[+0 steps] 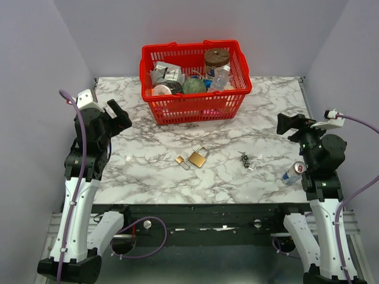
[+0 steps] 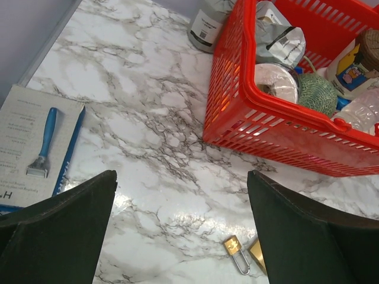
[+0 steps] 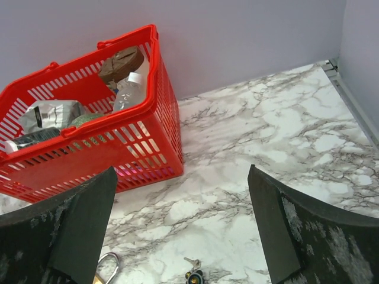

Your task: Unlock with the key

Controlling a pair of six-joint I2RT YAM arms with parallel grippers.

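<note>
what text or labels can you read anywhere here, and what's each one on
Nothing reads clearly.
razor card: printed lines, too small
grey pouch: dark label, blurred
grey container: label with a code square, too small
can: markings too small
padlock: no legible mark
</note>
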